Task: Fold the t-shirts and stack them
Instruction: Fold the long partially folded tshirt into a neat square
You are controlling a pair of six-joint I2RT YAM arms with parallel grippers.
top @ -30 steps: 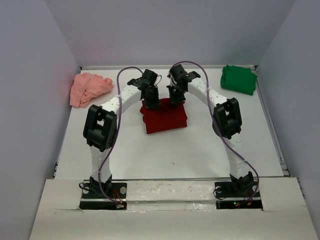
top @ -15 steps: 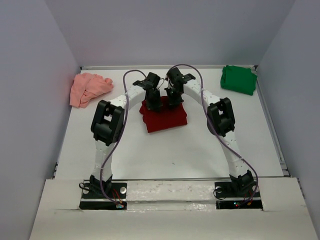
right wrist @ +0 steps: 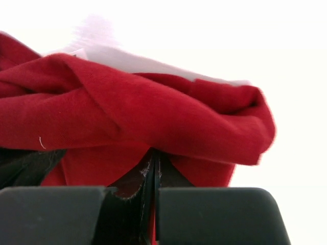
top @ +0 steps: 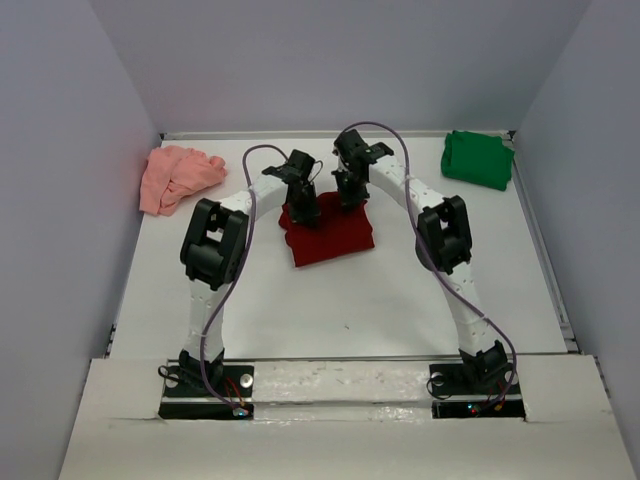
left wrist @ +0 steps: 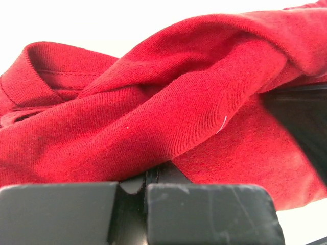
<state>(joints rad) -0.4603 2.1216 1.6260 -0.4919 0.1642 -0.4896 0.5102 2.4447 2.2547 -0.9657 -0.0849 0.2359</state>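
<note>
Evidently a soft, light, floppy red shirt (top: 335, 238) at mid table (top: 350, 310), far edge clamped in left gripper (top: 305, 211) and right gripper (top: 350, 198); best held at spread corners.

No text, label, brand, number or sign can be read in any of the views.
</note>
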